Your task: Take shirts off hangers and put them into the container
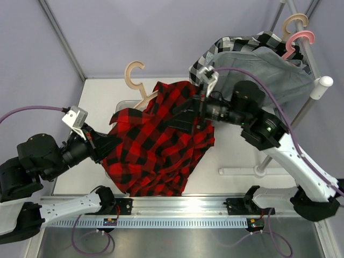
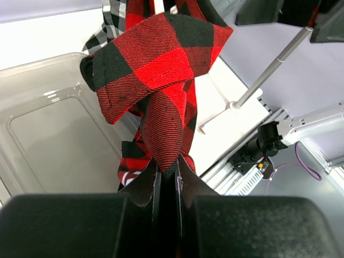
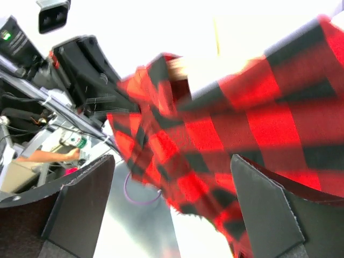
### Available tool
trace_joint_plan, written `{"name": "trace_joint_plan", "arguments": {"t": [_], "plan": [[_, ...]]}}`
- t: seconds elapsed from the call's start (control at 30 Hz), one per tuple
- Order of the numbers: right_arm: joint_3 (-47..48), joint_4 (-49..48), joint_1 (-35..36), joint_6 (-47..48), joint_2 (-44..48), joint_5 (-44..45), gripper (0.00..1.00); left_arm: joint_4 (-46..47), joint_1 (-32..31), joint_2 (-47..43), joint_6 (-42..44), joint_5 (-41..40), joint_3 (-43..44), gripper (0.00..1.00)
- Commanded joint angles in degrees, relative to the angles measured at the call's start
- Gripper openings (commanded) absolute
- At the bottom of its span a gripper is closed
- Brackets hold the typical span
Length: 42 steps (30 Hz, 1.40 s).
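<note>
The red-and-black plaid shirt (image 1: 156, 142) is spread over the middle of the table and hides most of the container (image 1: 122, 104). A tan hanger (image 1: 135, 78) still has one arm inside the shirt's top. My left gripper (image 1: 107, 144) is shut on a fold of the plaid cloth (image 2: 166, 123), above the translucent container (image 2: 48, 123). My right gripper (image 1: 185, 114) is open at the shirt's upper right. In the right wrist view the plaid cloth (image 3: 226, 129) hangs between its spread fingers (image 3: 263, 207). The grey shirt (image 1: 269, 72) and the checked shirt (image 1: 226, 45) hang on the rack.
A tan hanger (image 1: 294, 22) and a pink hanger (image 1: 299, 40) hook over the rack pole (image 1: 301, 32) at the upper right. The rack's upright (image 1: 293, 121) and foot bar (image 1: 242, 171) stand right of the shirt. A metal rail (image 1: 177, 207) runs along the near edge.
</note>
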State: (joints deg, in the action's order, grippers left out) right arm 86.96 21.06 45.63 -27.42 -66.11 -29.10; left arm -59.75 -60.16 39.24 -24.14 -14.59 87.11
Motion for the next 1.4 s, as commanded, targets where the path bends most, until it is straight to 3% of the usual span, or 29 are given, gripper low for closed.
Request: {"name": "trace_joint_plan", "arguments": {"t": [0.0,0.13,0.23,0.53,0.93,1.23,1.37], "plan": [[10.2,6.7,5.3,8.1,-7.5,11.8,0.96,2.6,0.2,0.8,-1.4,-2.3,2.6,0.0],[18.7,10.5,8.9,12.8,-14.7,21.8,0.89,4.2,0.2,3.2,-1.3,0.4,1.6,0.0],[19.9,11.5,10.4,15.7,-15.6,28.1,0.88,5.2,0.2,5.0,-1.0,1.6,0.8,0.0],[23.3,14.0,10.4,21.4,-17.1,36.6,0.82,8.0,0.2,6.4,-1.3,6.0,-1.3,0.0],[20.0,10.9,10.4,21.3,-17.4,36.5,0.79,8.1,0.2,4.3,-1.3,7.1,-1.1,0.0],[22.8,11.2,10.4,21.6,-19.1,35.7,0.62,8.6,0.2,3.4,-1.2,8.1,-1.8,0.0],[22.9,11.5,10.5,21.9,-19.1,35.9,0.59,8.6,0.2,3.2,-1.1,8.1,-2.2,0.0]]}}
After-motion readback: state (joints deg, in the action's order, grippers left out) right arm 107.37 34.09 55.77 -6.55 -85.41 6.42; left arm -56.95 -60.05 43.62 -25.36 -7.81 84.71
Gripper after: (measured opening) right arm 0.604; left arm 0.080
